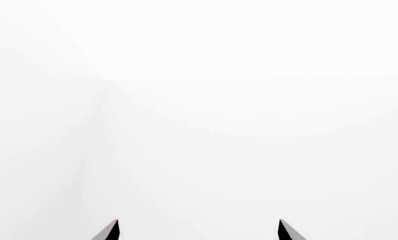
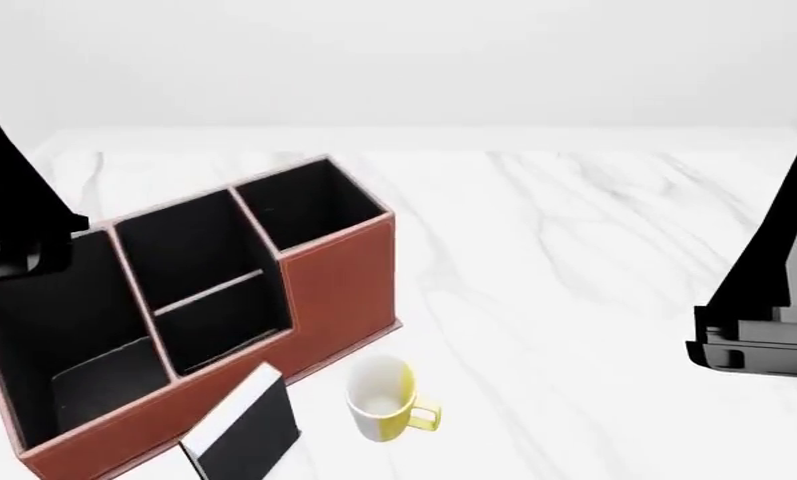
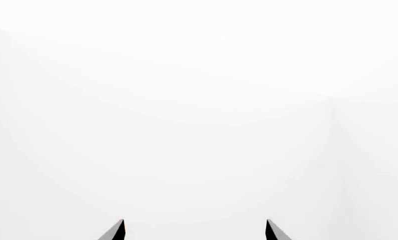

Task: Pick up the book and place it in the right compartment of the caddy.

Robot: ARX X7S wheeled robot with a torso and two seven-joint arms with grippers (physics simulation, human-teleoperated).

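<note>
The reddish-brown caddy [image 2: 338, 290] stands on the white marble table at the left of the head view. Its right compartment [image 2: 305, 205], the tallest, black-lined end section, is empty. The black book [image 2: 245, 432] with white page edges stands tilted against the caddy's low front wall. My left gripper [image 1: 199, 231] and right gripper [image 3: 195, 231] both have their jaws wide apart, are empty, and face blank white. In the head view, the left arm [image 2: 5, 205] and right arm [image 2: 772, 300] are raised at the edges, away from the book.
A yellow mug [image 2: 382, 400] with a white inside and yellow handle lies on its side just right of the book. The caddy's middle section [image 2: 198, 280] has a shelf; its wide low section [image 2: 65, 330] holds a dark insert. Bare marble table [image 2: 585, 260] stretches right.
</note>
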